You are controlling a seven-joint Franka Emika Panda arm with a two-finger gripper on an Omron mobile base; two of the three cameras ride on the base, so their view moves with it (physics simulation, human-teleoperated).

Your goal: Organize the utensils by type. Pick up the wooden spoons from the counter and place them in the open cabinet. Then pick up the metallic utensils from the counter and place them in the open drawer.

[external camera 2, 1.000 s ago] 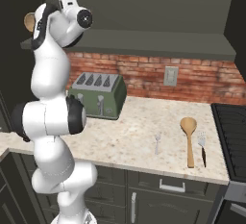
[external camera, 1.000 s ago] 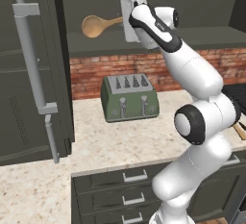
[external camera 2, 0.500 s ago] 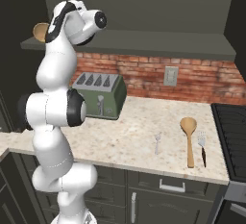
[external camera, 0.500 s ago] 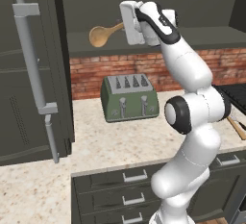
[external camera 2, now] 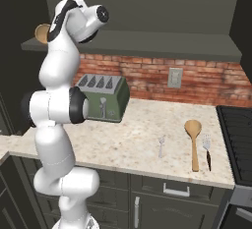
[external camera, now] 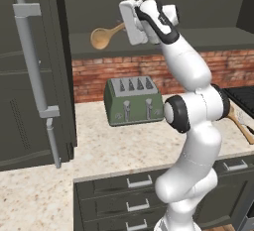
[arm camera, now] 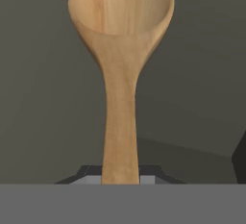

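Carrying a wooden spoon (external camera: 105, 35) in its clenched claw (external camera: 130, 24) above the toaster (external camera: 133, 99); next, setting it on the cabinet shelf (external camera: 213, 36).

spoon (external camera: 105, 35) above cabinet shelf (external camera: 213, 35); toaster (external camera: 134, 100) on counter (external camera: 114, 145).

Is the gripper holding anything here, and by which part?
Yes: the gripper holds a wooden spoon by its handle, bowl pointing away from the hand.
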